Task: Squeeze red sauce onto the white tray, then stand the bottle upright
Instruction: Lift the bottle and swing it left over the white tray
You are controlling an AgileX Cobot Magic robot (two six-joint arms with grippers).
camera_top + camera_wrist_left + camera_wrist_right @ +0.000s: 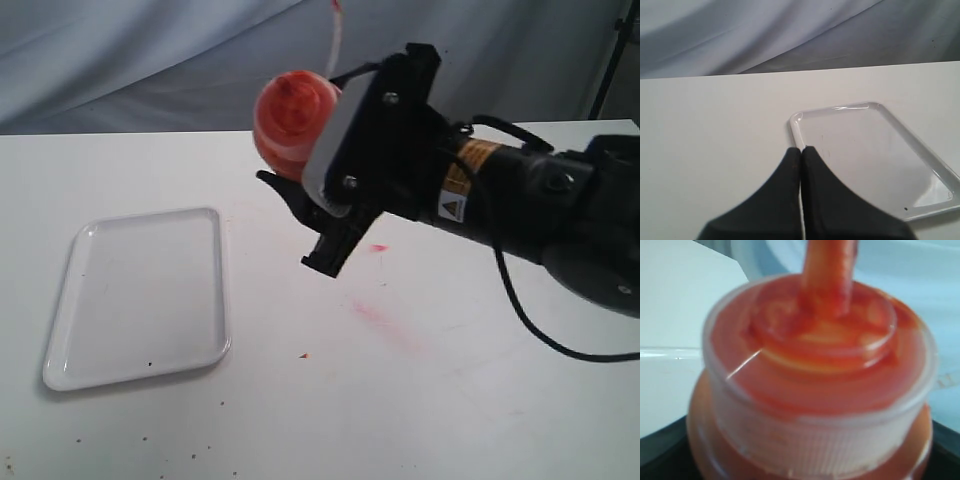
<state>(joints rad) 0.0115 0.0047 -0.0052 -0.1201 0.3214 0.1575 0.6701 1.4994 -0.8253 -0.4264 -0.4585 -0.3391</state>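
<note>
My right gripper (305, 165) is shut on the bottle (292, 118) and holds it in the air above the table, right of the white tray (140, 295). The right wrist view is filled by the bottle's ribbed cap (815, 430) and red nozzle (829, 275); red sauce (805, 385) smears the cap and shows dark through the wall. The gripper's dark fingers (655, 452) flank the bottle (810, 390). A thin clear tether (335, 35) rises from it. My left gripper (801, 150) is shut on nothing, its tips in the air clear of the white tray. The tray carries only tiny dark specks.
Faint pink-red smears (385, 325) and a small red spot (378, 247) mark the white table under and right of the bottle. Dark specks dot the table's front. Grey cloth hangs behind. The right arm's black cable (530, 320) trails over the table.
</note>
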